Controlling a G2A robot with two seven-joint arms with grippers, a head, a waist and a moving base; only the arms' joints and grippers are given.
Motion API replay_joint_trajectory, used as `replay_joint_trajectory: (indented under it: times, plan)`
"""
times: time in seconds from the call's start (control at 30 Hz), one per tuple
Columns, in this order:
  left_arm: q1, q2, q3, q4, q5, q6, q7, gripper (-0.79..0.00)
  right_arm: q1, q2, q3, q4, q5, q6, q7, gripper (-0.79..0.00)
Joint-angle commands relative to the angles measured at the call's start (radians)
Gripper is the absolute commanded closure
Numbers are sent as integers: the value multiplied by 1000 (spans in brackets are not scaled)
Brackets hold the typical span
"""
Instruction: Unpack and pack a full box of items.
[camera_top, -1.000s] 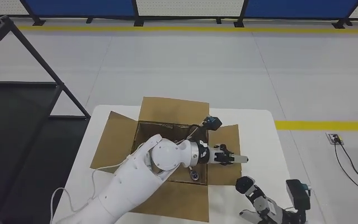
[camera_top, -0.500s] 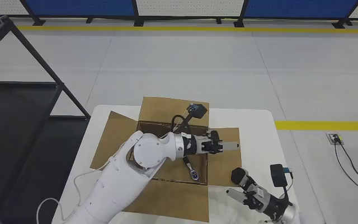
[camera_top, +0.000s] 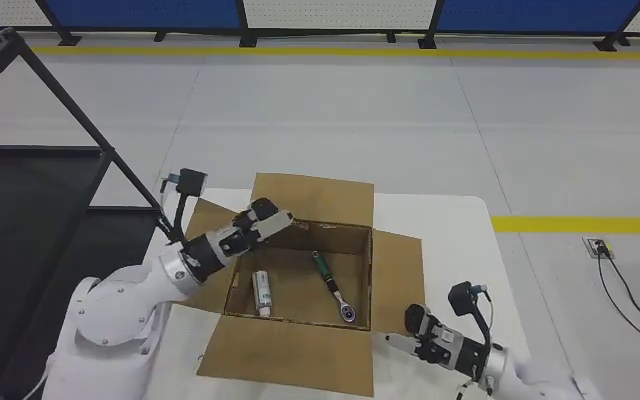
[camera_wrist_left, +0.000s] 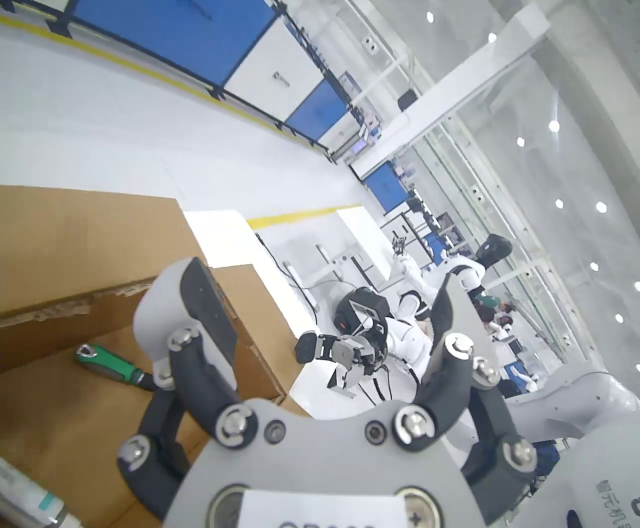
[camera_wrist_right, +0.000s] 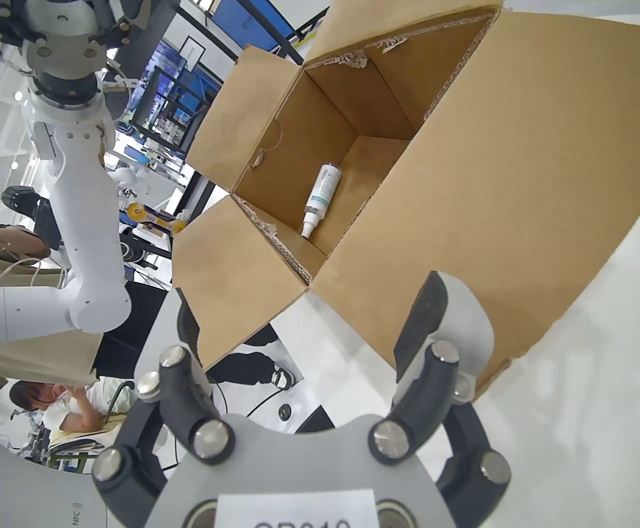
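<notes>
The left hand is hanging over the far-left corner of the cardboard box, and its fingers are standing wide apart with nothing between them. In the left wrist view the left hand is gaping just the same, its two dark pads facing each other across bare air. Below it the box is sitting with all four flaps splayed outward.

Inside, the ratchet wrench is lying right of the middle of the box floor, its green handle pointing far and its metal head lying near. The white spray bottle is lying flat along the left wall, well apart from the wrench, its nozzle pointing near. An end of the bottle is peeking in at the edge of the left wrist view.

Over on the other side, the right hand is hovering above the white bench, just beside the near-right corner of the box. It too is spread open and gripping nothing. In its own wrist view the right hand is looking across the bench into the box, where the bottle is resting on the cardboard floor.
</notes>
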Motion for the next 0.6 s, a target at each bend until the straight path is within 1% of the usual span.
replay_joint_trajectory:
  times: [0.0,0.1,0.2,0.43,0.57]
  plan:
    - [56,7,-65,-23,-18,-8,3,-785,14,1,-13,8,0,12,-2,-785]
    - [116,13,-126,-37,-62,-28,4,-785,35,3,-32,27,2,38,3,-785]
    - [161,19,-164,-44,-85,-50,-2,-785,59,5,-49,45,5,59,6,-785]
    - [231,27,-230,-58,-143,-98,17,-785,109,8,-85,87,25,87,11,-785]
    - [254,33,-265,-56,-166,-115,6,-785,138,9,-107,120,37,101,13,-785]
